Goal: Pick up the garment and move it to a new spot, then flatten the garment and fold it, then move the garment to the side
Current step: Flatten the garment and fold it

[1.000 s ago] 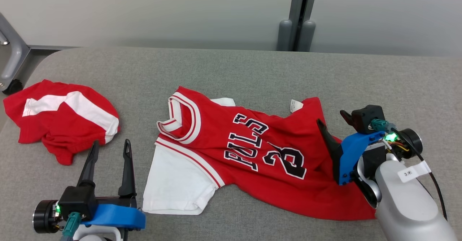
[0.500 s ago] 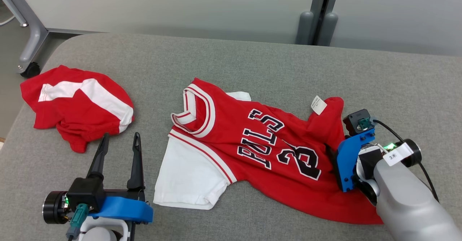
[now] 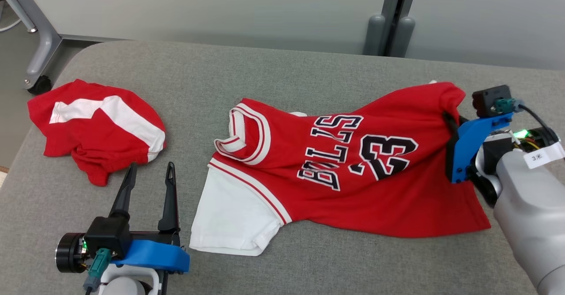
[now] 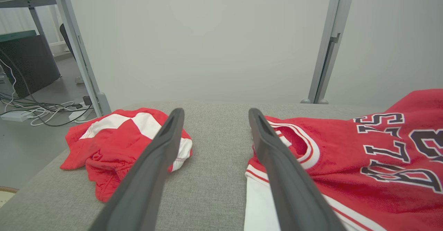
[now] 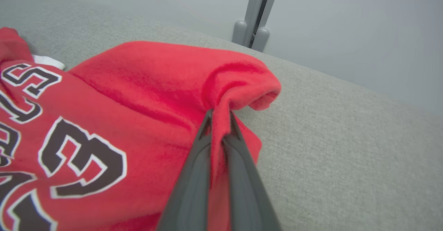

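The garment [image 3: 353, 184] is a red jersey with white sleeves, dark lettering and the number 23, lying across the middle of the grey padded table [image 3: 282, 74]. My right gripper [image 3: 448, 119] is shut on its hem corner and holds that corner raised off the table at the right. In the right wrist view the red cloth [image 5: 138, 85] is pinched between the closed fingertips of my right gripper [image 5: 218, 115]. My left gripper [image 3: 150, 169] stands open at the lower left, apart from the white sleeve. In the left wrist view my left gripper [image 4: 214, 115] holds nothing, with the garment's collar [image 4: 346, 155] to its right.
A second red and white garment [image 3: 97, 131] lies crumpled at the table's left end, also seen as a red heap [image 4: 117, 137]. A grey post [image 3: 390, 34] stands behind the table, and a wheeled frame leg [image 3: 37, 65] beyond its left corner.
My right gripper has shut on the garment's hem and raised it up and toward the back right, pulling the lower half taut. The left gripper has stayed put.
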